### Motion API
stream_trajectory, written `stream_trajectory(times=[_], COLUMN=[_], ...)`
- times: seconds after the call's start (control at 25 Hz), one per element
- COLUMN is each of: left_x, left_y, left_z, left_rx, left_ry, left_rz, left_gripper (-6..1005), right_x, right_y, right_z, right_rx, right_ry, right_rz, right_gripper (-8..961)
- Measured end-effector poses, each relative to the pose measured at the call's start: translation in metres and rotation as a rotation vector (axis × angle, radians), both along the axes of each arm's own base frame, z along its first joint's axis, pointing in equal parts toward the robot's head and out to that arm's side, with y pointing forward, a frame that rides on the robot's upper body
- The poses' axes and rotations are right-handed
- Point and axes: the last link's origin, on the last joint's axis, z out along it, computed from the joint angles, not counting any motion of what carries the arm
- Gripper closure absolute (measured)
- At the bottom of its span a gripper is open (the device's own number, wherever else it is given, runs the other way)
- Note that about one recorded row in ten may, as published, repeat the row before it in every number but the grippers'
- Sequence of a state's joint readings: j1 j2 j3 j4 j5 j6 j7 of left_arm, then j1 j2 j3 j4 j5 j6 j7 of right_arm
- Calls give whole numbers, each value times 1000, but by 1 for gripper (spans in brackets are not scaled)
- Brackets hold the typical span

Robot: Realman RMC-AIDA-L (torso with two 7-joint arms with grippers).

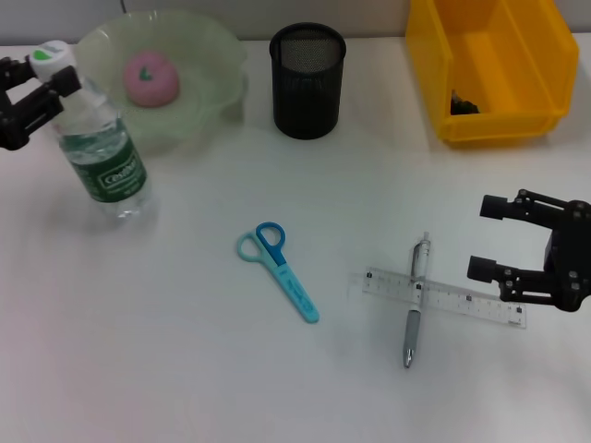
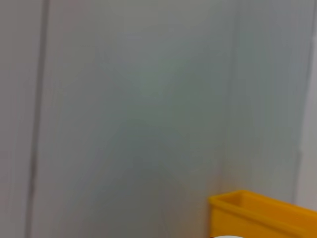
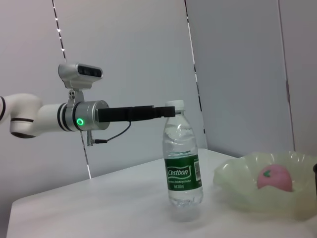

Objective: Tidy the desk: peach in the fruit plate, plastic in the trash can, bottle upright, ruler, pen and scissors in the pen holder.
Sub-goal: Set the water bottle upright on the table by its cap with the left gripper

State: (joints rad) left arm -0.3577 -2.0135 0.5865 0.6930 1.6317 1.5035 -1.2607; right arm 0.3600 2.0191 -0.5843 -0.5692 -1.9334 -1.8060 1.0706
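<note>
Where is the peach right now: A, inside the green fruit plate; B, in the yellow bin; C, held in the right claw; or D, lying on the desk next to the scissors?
A: the pink peach sits inside the pale green fruit plate at the back of the desk, and the right wrist view shows it there too.

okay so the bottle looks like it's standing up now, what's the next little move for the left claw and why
Probably set the bottle down, then open the left claw and back it away from the cap. Once the bottle stands upright on the table beside the fruit plate, holding it serves nothing, while scissors, pen and ruler wait.
</note>
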Motion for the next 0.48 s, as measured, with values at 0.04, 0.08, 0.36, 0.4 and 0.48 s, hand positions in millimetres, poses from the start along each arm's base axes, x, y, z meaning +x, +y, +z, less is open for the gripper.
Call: stream_trajectory(times=[0.04,0.08,0.36,0.4,0.48], left_x=[-4,-10,-21,-22,-22], left_y=[0,0,3,4,4], left_z=[0,-2,-12,-13,-13], left_rx=[21,46,136,146,147], left_ry=[3,9,31,36,37], left_rz=[14,35,93,99,101], left_gripper=[557,557,557,557,556], right_x=[0,0,0,0,1], right_y=[-1,-1,-2,-2,-2], right_z=[-1,-2,-5,-5,-5], right_rx=[-4,-9,-21,-21,-21], right_ry=[-3,-7,-13,-13,-12], right_rz=[2,2,1,0,-1], right_gripper=[151,151,151,152,152])
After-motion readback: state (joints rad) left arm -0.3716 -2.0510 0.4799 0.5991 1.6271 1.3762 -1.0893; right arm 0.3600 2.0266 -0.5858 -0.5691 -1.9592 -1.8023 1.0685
